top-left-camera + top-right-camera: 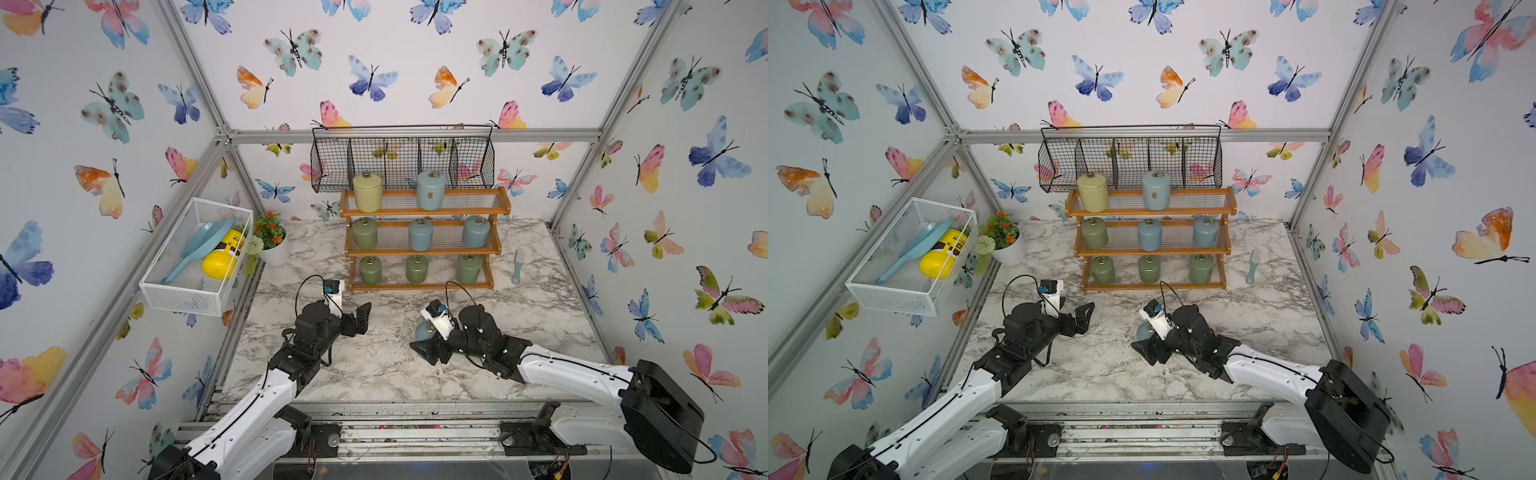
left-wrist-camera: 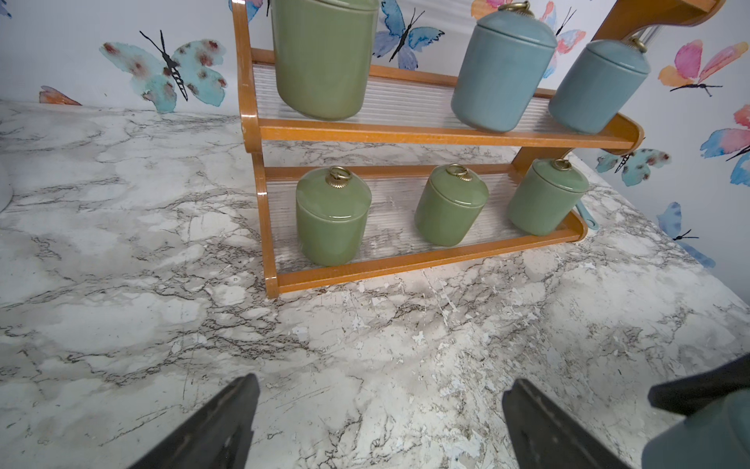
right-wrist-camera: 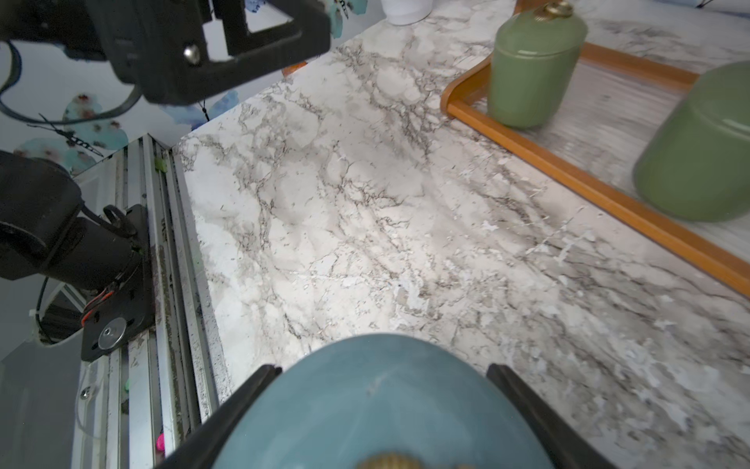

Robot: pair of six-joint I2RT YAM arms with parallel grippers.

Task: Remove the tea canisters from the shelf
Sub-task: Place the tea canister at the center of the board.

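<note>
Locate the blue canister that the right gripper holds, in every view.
Top view: blue canister front centre, gripped in jaws.
Top view: the same spot.
Left wrist: cut off at the frame edge.
Right wrist: close up between the jaws.
Shared landmark: shelf, in all four.

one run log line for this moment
right gripper: shut on pale blue canister, off shelf | left gripper: open, empty | shelf: eight canisters on it

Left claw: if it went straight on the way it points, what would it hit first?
Probably the shelf: the open left claw aims over bare table at its bottom front rail, near the leftmost green canister. Depth is unclear.
</note>
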